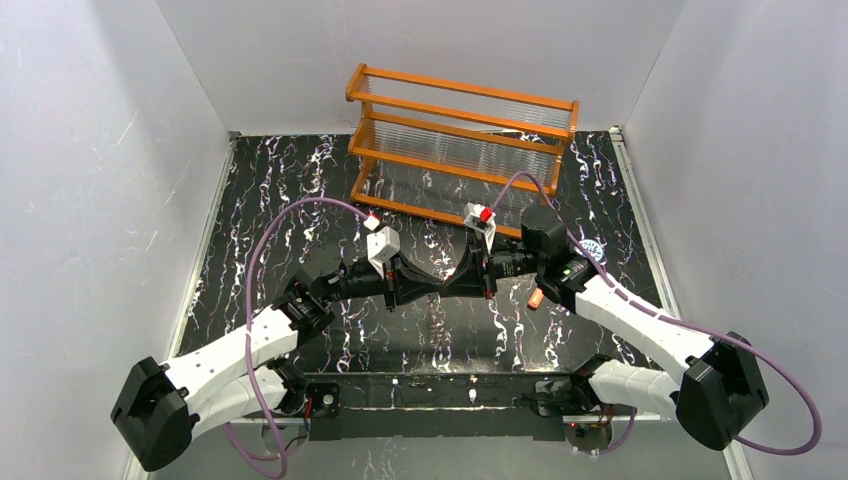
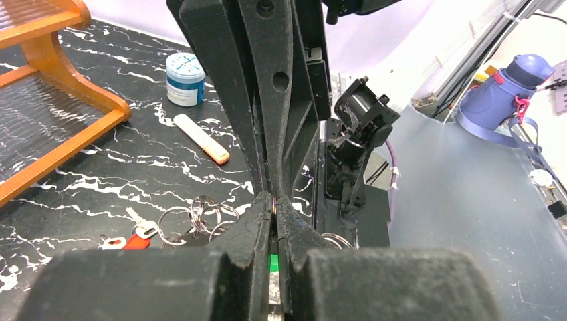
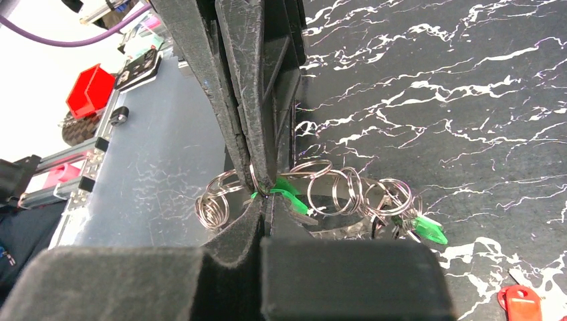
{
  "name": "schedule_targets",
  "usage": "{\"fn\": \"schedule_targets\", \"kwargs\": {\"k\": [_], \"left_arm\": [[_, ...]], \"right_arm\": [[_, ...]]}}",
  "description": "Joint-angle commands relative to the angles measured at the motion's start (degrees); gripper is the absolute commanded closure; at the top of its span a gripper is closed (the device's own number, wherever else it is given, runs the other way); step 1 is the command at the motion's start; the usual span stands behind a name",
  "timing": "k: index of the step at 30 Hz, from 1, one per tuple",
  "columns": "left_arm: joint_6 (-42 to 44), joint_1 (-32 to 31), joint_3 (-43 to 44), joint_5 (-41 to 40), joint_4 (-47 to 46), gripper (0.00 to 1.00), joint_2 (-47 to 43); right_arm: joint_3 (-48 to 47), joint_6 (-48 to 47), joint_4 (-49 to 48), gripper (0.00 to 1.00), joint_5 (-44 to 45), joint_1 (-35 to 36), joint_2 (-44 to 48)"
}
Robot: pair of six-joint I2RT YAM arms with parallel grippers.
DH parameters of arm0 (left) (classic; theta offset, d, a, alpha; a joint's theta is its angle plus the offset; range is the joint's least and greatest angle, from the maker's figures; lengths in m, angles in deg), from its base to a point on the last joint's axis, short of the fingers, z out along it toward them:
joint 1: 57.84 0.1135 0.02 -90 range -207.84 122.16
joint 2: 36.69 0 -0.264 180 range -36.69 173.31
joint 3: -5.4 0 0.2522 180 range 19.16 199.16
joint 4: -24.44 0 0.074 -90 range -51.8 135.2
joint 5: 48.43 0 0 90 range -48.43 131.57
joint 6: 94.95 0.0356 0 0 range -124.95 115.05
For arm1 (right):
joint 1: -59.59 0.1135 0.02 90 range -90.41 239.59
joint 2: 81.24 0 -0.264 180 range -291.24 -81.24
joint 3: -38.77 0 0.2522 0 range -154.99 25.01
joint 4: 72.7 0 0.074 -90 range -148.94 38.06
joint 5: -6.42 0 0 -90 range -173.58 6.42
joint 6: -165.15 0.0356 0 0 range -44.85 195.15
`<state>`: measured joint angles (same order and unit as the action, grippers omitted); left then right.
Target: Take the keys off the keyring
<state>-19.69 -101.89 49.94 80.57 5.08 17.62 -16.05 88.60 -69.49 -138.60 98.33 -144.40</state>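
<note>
My two grippers meet tip to tip above the middle of the table. My left gripper (image 1: 438,285) (image 2: 275,200) is shut on a green-headed key (image 2: 274,261), whose silvery blade shows between its fingers. My right gripper (image 1: 482,276) (image 3: 263,199) is shut on a silvery split ring (image 3: 254,175). From it a chain of split rings (image 3: 348,190) hangs, with a second green key (image 3: 431,229) at its end. A red key (image 3: 518,301) (image 2: 137,241) lies on the table. The toothed dark-grey keyring does not show clearly.
An orange wooden rack (image 1: 460,140) stands at the back. An orange-and-white object (image 1: 537,297) (image 2: 200,138) and a small blue-white lidded jar (image 2: 185,79) (image 1: 592,248) lie right of the grippers. The table is black marble (image 1: 300,200) with white walls around.
</note>
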Motion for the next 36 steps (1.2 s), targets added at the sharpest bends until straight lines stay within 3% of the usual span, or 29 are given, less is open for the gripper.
{"fn": "schedule_targets", "kwargs": {"k": [1,12,15,19,29,36], "left_arm": [[-2.8,-0.4,0.4,-0.3,-11.8,1.0,-0.9],[-4.1,-0.8,-2.9,-1.5,-15.5,1.0,-1.8],[-4.5,-0.9,-3.8,-1.7,-16.2,1.0,-2.1],[-5.0,-0.9,-4.1,-1.6,-17.4,1.0,-2.1],[-6.1,-0.9,-4.7,-1.1,-19.2,1.0,-1.5],[-6.4,-0.9,-4.7,-1.0,-19.9,1.0,-0.9]], "right_arm": [[1.1,2.0,-1.8,0.99,0.0,0.0,-1.3],[3.8,2.0,-5.9,0.98,2.1,0.0,1.8],[4.8,-0.8,-6.6,0.8,1.9,-0.1,4.1],[7.4,-3.1,-9.6,0.71,4.1,-0.1,5.9],[11.5,-1.6,-24.2,0.65,4.6,0.0,9.7],[11.0,-0.3,-27.3,0.61,2.1,0.0,9.7]]}}
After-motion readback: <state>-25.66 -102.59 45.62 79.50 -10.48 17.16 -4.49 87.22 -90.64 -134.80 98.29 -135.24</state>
